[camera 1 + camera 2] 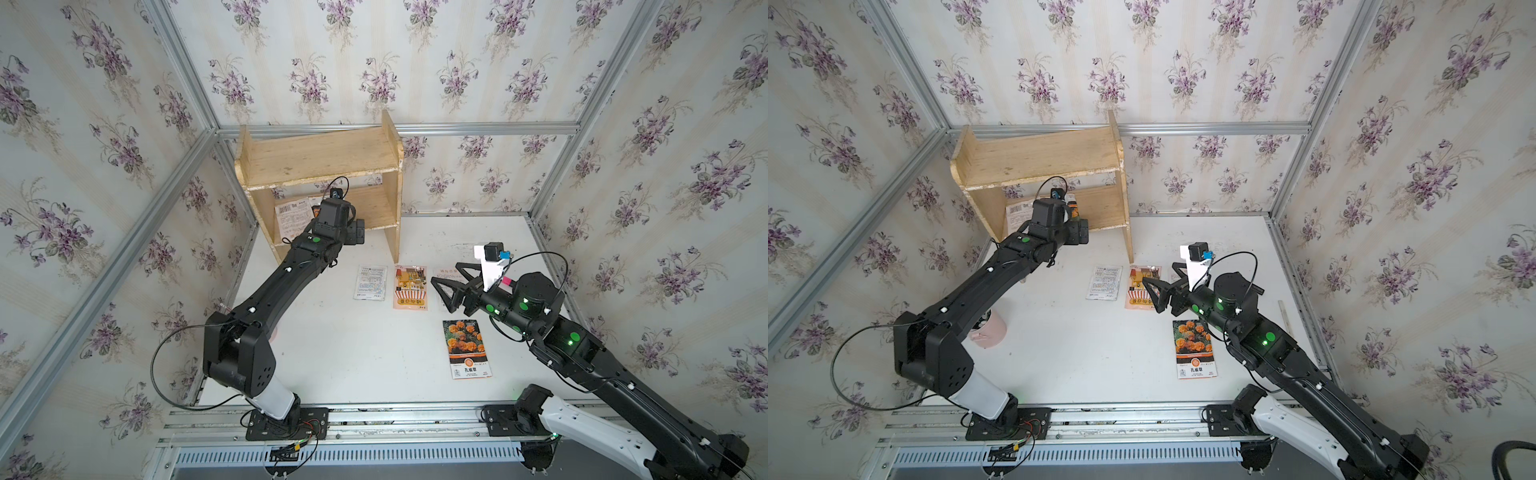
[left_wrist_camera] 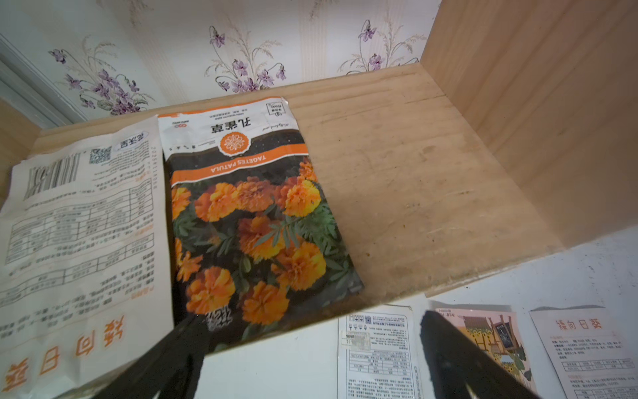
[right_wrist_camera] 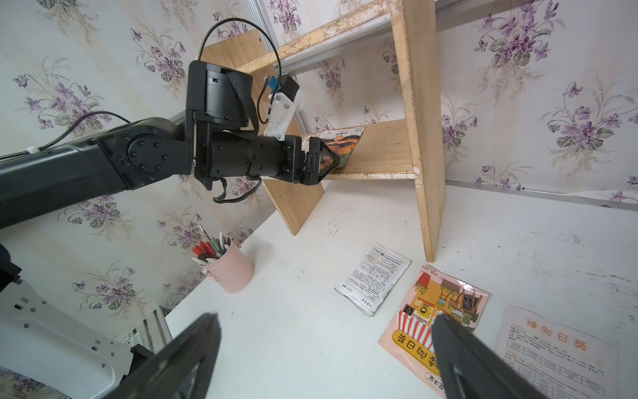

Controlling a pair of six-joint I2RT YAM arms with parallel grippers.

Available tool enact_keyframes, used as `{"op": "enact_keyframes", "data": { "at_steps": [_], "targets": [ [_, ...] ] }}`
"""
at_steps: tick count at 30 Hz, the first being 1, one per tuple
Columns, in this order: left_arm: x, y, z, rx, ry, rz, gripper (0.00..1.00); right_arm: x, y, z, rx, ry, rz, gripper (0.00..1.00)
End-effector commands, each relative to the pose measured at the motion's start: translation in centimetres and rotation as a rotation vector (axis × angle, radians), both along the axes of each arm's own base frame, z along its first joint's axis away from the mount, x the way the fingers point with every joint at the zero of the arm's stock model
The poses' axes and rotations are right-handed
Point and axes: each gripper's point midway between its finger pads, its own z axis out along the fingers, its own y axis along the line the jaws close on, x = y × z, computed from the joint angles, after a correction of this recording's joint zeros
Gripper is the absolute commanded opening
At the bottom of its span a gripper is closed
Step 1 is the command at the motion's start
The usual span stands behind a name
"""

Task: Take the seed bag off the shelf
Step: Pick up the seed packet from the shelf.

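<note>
Soft, even light; the shelf (image 1: 324, 156) shades its lower tier; edges bow; wrist views blur at six o'clock.

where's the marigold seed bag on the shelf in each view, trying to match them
In a top view: marigold seed bag, an orange sliver on the lower tier, left of the wrist of the left arm.
In a top view: same sliver, right of that wrist.
Left wrist: centre, flat on the board.
Right wrist: upper middle, beyond that arm's tip.
Shared landmark: the shelf.
</note>
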Motion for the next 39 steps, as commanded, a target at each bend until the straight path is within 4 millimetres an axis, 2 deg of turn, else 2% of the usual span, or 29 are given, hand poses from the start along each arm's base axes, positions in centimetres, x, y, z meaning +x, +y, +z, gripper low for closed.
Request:
{"op": "enact_keyframes", "data": {
  "at_steps": [1,6,12,20,27,39],
  "targets": [
    [2.3,0.1,1.4,0.007,-0.064,-0.004,1.00,0.1,-0.2,0.7,0.006,-0.029,-0.010,1.00],
    [4.7,0.5,1.3,0.015,-0.064,0.017,1.00,0.2,-0.2,0.3,-0.006,-0.020,-0.016,1.00],
    [6.9,1.8,0.0,0.031,-0.016,0.063,1.00,0.2,-0.4,0.1,-0.012,-0.014,-0.025,1.00],
    [7.8,3.8,-1.9,0.042,0.024,0.124,1.00,0.1,-0.7,-0.4,-0.023,-0.003,-0.031,1.00],
    [7.2,4.0,-3.5,0.014,0.060,0.130,1.00,0.0,-0.9,-0.6,-0.016,0.002,-0.037,1.00],
    [4.5,1.0,-3.3,-0.066,0.084,0.038,1.00,0.0,-0.8,-0.9,0.000,0.016,-0.036,1.00]
  ]
}}
